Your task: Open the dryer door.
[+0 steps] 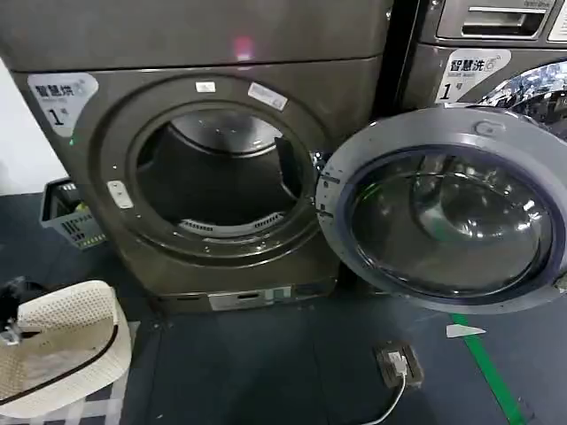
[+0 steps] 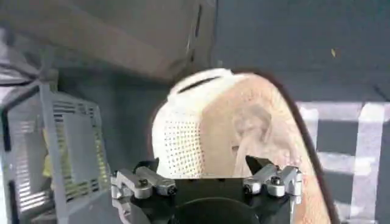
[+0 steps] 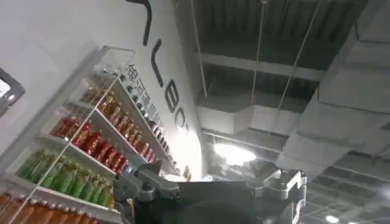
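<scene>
Dryer door (image 1: 447,208) is swung wide open, hanging to the right of the drum opening (image 1: 217,173). Left gripper (image 2: 206,176) released, above the white basket (image 2: 201,131). Right gripper (image 3: 210,182) points at the ceiling; can't tell its state tbh.

Dryer door (image 1: 452,208) swung fully open to the right, grey inner rim facing out, dark drum opening (image 1: 217,173) exposed, perforated cream basket (image 1: 62,345) on floor at left
</scene>
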Robot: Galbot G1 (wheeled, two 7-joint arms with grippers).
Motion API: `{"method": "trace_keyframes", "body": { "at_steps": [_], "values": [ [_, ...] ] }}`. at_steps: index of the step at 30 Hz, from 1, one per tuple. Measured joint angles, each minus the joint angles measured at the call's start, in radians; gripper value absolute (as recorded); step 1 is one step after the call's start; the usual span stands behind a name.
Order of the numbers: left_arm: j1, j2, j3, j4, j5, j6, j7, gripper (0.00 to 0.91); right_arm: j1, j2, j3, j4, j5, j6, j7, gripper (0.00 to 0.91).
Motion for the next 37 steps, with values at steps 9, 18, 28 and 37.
{"method": "trace_keyframes", "body": {
  "at_steps": [9, 18, 28, 37],
  "values": [
    [0.002, 0.004, -0.001, 0.02, 0.042, -0.003, -0.002, 0.907, -0.002, 0.01, 0.001, 0.005, 0.0, 0.007, 0.0, 0.907],
    [0.007, 0.004, 0.002, 0.014, 0.037, -0.027, 0.018, 0.907, -0.009, 0.015, 0.008, 0.005, 0.003, 0.011, -0.002, 0.907],
    [0.012, -0.001, 0.005, 0.0, 0.041, -0.037, 0.023, 0.907, -0.02, 0.016, 0.027, 0.012, 0.026, 0.007, -0.005, 0.907],
    [0.013, 0.007, 0.005, -0.014, 0.056, -0.048, 0.039, 0.907, -0.031, 0.031, 0.041, 0.019, 0.027, 0.011, -0.012, 0.907]
  ]
}}
